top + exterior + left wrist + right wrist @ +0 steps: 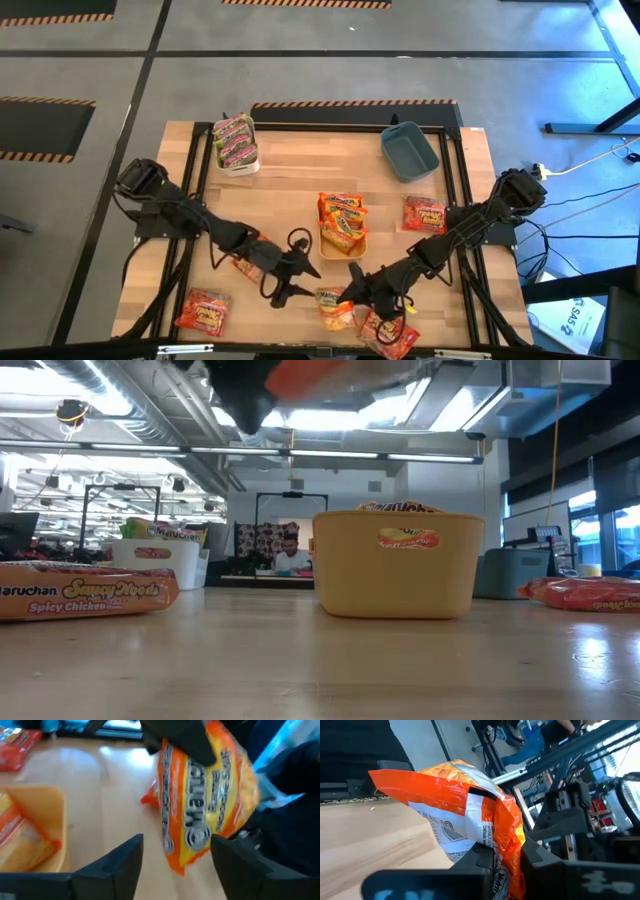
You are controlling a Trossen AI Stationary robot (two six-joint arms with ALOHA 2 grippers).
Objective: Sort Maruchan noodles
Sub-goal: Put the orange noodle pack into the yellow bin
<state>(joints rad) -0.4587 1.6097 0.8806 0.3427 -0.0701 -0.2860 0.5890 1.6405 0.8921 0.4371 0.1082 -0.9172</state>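
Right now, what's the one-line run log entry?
right tool: shut on orange packet | left tool: open beside it | yellow bin: part-filled

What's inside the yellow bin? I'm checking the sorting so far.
The yellow bin holds orange-yellow noodle packets, stacked and overlapping, the top one sticking out past the far rim. How many lie underneath is covered. No red or green packet shows in it.
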